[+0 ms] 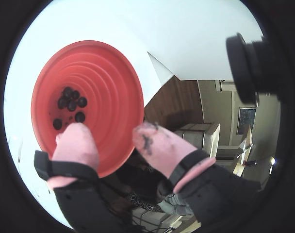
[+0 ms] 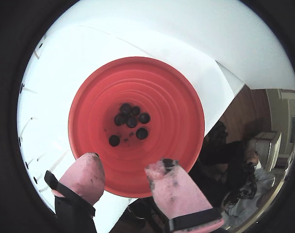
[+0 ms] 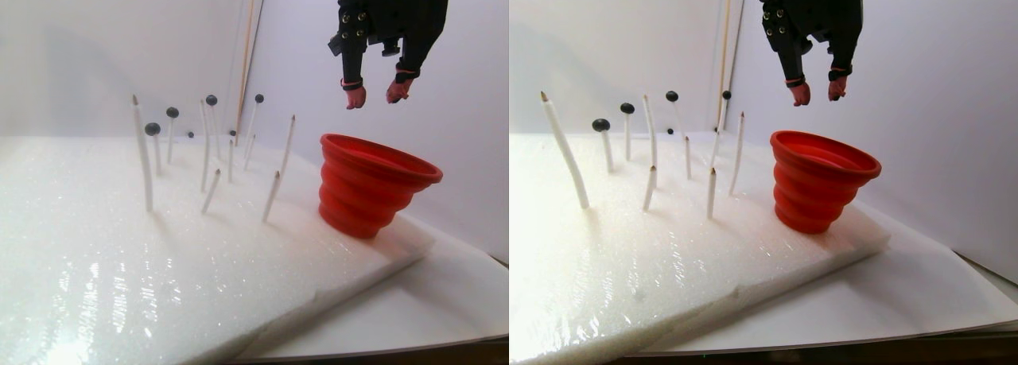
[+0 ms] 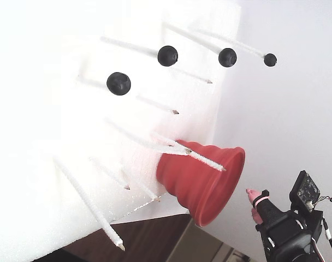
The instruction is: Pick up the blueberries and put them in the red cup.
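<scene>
**Open gripper held above red cup with berries inside**

Seven or so blueberries are seen clustered at the bottom of the red cup, touching or just beside one another; the same cluster is shown in the other wrist view. More blueberries are left stuck on the tips of thin white sticks, well apart from the cup. The cup is stood upright on a white foam slab, near its right edge in the stereo pair view, just beside the nearest sticks. The gripper is held in the air above the cup, not touching it. Its pink fingertips are spread apart with a clear gap between them, and nothing is held. Dark smudges are visible on one fingertip. A white sheet is laid under the foam.
</scene>
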`<action>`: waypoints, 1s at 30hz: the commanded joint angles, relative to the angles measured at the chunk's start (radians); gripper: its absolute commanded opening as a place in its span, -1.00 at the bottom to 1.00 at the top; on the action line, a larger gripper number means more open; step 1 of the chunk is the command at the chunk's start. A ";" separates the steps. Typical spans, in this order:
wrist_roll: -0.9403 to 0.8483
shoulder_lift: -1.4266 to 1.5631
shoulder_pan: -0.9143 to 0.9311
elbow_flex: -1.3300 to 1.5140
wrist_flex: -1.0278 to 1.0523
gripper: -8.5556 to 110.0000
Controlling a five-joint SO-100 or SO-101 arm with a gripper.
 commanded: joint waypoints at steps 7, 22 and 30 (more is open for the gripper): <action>0.020 0.106 -0.048 -0.063 -0.020 -0.58; 0.044 0.219 -0.158 -0.048 0.055 -0.59; 0.048 0.270 -0.210 -0.029 0.095 -0.60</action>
